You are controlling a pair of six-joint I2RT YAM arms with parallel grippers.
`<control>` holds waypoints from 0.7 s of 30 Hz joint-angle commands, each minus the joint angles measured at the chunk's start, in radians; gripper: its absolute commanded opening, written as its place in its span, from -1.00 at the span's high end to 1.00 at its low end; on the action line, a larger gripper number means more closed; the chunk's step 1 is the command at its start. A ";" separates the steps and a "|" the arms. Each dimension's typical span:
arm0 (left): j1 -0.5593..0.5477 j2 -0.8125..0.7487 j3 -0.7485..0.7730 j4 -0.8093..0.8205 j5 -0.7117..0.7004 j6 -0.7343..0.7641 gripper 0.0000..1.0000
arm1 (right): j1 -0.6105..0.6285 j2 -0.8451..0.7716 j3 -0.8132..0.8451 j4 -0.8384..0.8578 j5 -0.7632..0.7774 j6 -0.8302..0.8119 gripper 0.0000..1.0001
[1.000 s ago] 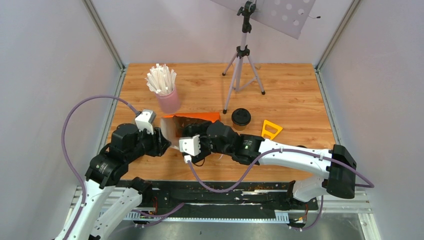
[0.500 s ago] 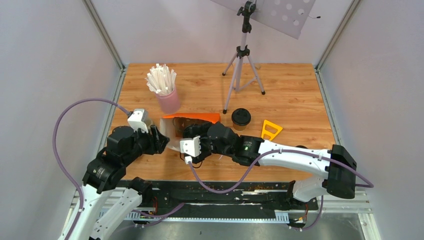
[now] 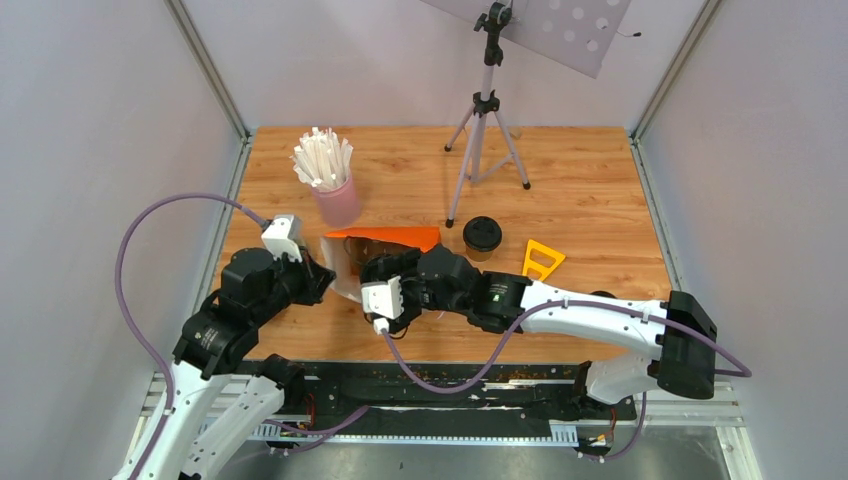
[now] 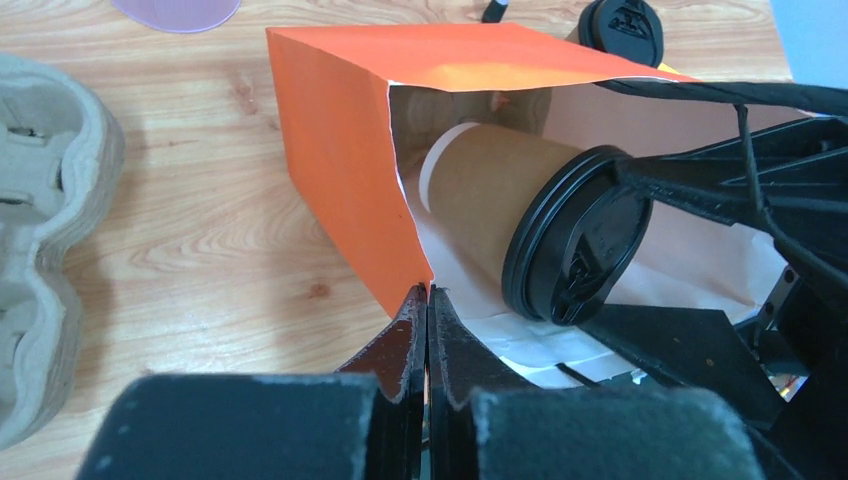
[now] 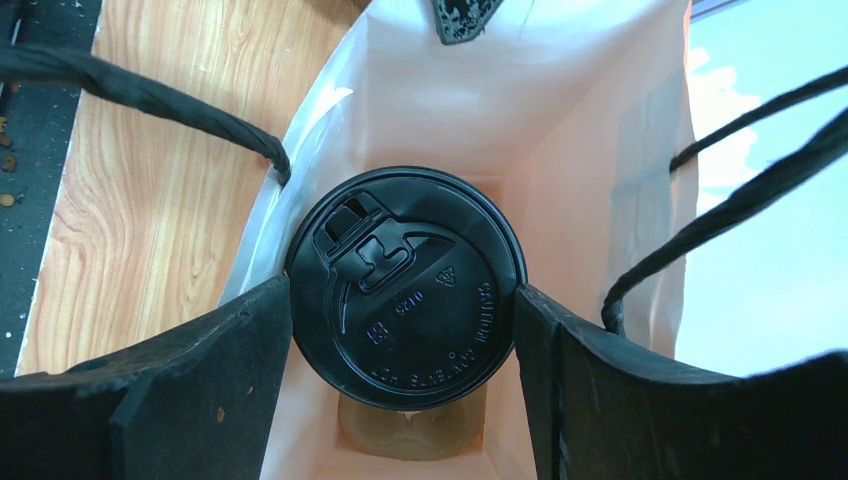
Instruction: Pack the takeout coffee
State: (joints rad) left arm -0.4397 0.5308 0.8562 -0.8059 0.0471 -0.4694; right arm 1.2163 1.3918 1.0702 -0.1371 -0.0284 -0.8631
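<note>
An orange paper bag (image 3: 390, 237) (image 4: 340, 150) lies on its side, its mouth facing the arms. The takeout coffee (image 4: 480, 190), a kraft-brown cup with a black lid (image 5: 405, 290), lies partly inside that mouth. My right gripper (image 5: 403, 292) (image 3: 375, 272) is shut on it, with a finger against each side of the lid. My left gripper (image 4: 428, 292) (image 3: 325, 280) is shut on the bag's lower mouth edge. In the top view the right arm hides the cup. The bag's pale inside (image 5: 590, 150) surrounds the cup.
A second black-lidded cup (image 3: 482, 235) (image 4: 622, 25) stands right of the bag. A pink cup of white sticks (image 3: 335, 195) stands at back left, a tripod (image 3: 487, 130) behind, a yellow piece (image 3: 541, 258) to the right. A pulp tray (image 4: 50, 250) lies left of the bag.
My left gripper stood open beside the bag's mouth half a second ago and has now shut on the edge. The right arm with the cup has barely moved.
</note>
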 commanded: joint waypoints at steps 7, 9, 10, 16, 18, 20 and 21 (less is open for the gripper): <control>0.002 0.034 -0.007 0.033 0.095 0.041 1.00 | 0.010 0.005 0.049 0.026 -0.052 -0.104 0.01; 0.002 0.030 -0.006 0.034 0.099 0.047 1.00 | 0.010 0.012 0.040 0.045 -0.045 -0.117 0.00; 0.002 0.026 -0.008 0.034 0.094 0.049 1.00 | 0.008 0.016 0.037 0.055 -0.038 -0.125 0.00; 0.002 0.038 -0.003 -0.001 0.073 0.067 1.00 | -0.045 0.054 0.036 0.060 -0.014 -0.191 0.00; 0.002 0.043 -0.003 -0.010 0.084 0.074 1.00 | -0.069 0.053 0.043 0.036 -0.046 -0.185 0.00; 0.002 0.044 -0.002 -0.025 0.084 0.085 1.00 | -0.080 0.062 0.048 0.014 -0.053 -0.183 0.00; 0.002 0.044 -0.002 -0.033 0.083 0.089 1.00 | -0.082 0.067 0.055 0.004 -0.052 -0.181 0.00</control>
State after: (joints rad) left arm -0.4397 0.5678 0.8505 -0.8040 0.1200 -0.4164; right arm 1.1572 1.4528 1.0737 -0.1253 -0.0517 -1.0248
